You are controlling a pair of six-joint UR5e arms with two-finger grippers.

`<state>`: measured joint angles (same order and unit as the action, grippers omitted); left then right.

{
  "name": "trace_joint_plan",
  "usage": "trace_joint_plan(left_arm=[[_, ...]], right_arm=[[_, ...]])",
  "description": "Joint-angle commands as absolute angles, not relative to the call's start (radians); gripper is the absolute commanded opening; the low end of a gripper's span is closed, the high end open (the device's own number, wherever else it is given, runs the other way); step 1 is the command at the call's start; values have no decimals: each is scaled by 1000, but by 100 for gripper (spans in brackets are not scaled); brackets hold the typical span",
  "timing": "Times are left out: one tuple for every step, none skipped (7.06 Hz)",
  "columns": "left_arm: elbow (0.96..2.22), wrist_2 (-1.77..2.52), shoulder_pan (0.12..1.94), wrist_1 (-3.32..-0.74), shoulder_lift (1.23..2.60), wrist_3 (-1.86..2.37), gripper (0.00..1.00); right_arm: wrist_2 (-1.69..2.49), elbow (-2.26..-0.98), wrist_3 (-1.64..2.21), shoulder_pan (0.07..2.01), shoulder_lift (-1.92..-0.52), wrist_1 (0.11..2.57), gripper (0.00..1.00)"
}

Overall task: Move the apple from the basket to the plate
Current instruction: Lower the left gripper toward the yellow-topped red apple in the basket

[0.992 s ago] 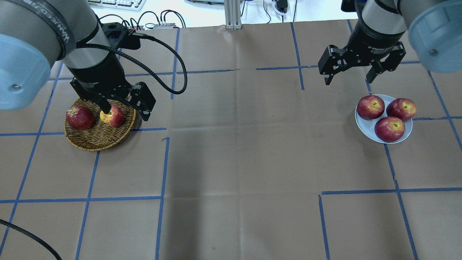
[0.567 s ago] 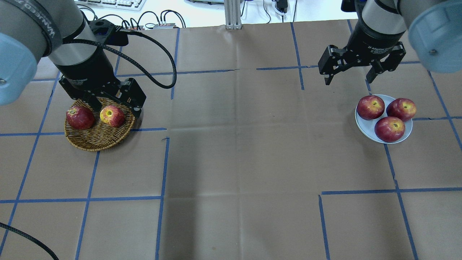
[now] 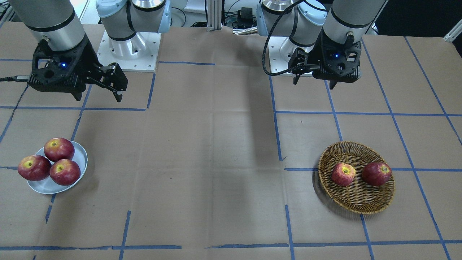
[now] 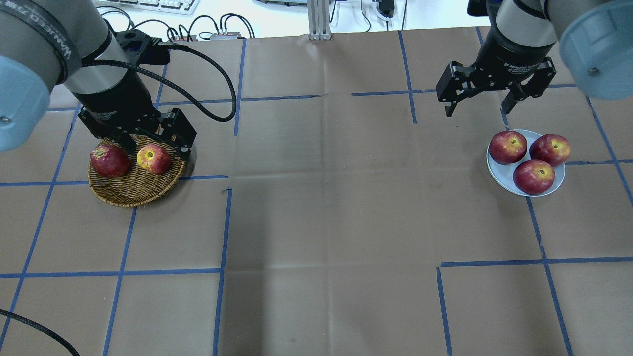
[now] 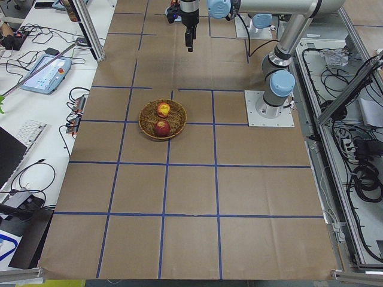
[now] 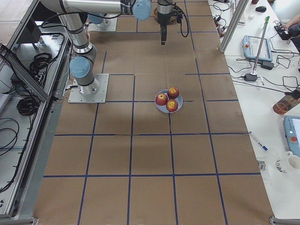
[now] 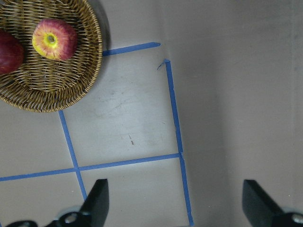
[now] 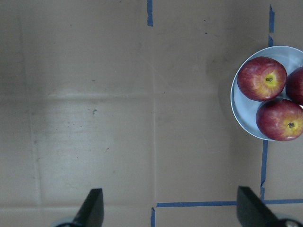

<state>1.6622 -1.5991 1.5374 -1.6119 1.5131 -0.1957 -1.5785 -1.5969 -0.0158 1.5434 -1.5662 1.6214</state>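
Moved my left gripper (image 3: 313, 84) slightly sideways near basket (image 4: 131, 197); jaws stood wide apart, holding nothing. Apple (image 4: 154, 158) lay in basket beside 1 darker apple (image 4: 109, 160). Plate (image 4: 498, 179) carried 3 dark apples (image 4: 533, 176). My right gripper (image 4: 476, 111) hung near plate, spread wide, empty.

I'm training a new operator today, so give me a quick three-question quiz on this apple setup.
1. How many apples lie in the basket?
2. True or false: the plate is empty.
3. Pick one: the left tool is (a) shut on the lighter apple, or (b) open and holding nothing.

Key: 1. two; 2. false; 3. b
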Motion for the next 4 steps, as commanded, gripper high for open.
trace_joint_plan(left_arm=[[1791,-1595,1436,-1443,1520,-422,97],[1880,-1592,1364,-1301,1531,-514,98],[1923,-1600,1332,-1176,1589,-613,98],[1911,-1601,1318,-1085,1686,-735,98]], right_arm=[[-1578,-1597,-17,1543,-1566,1621,100],[-1578,-1597,-15,1545,-1566,1621,100],[-1578,-1597,-15,1545,-1566,1621,100],[-1578,-1597,-15,1545,-1566,1621,100]])
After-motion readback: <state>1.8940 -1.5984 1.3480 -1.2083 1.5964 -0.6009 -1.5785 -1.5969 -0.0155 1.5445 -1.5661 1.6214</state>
